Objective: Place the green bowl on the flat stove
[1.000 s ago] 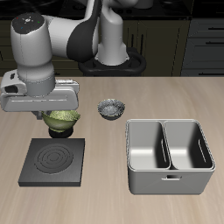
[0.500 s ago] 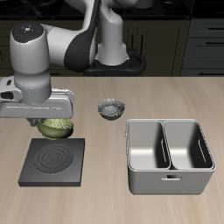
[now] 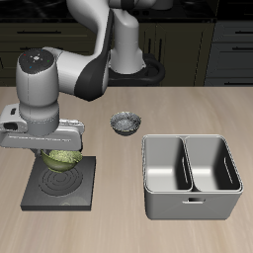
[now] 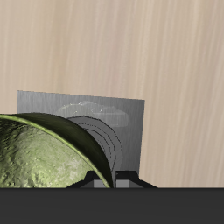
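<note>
The olive-green bowl (image 3: 61, 157) hangs in my gripper (image 3: 57, 153), held by its rim a little above the flat stove (image 3: 61, 184), a black square plate with ring grooves near the table's front edge. The gripper body hides the fingers in the exterior view. In the wrist view the green bowl (image 4: 39, 157) fills much of the frame, with the fingertips (image 4: 95, 181) closed on its rim and the stove (image 4: 105, 118) directly below it.
A grey-white patterned bowl (image 3: 125, 123) sits farther back at mid-table. A grey two-compartment metal basin (image 3: 192, 175) stands beside the stove, toward the front edge.
The gripper carried the green bowl toward the table's front edge, from behind the stove to over it.
</note>
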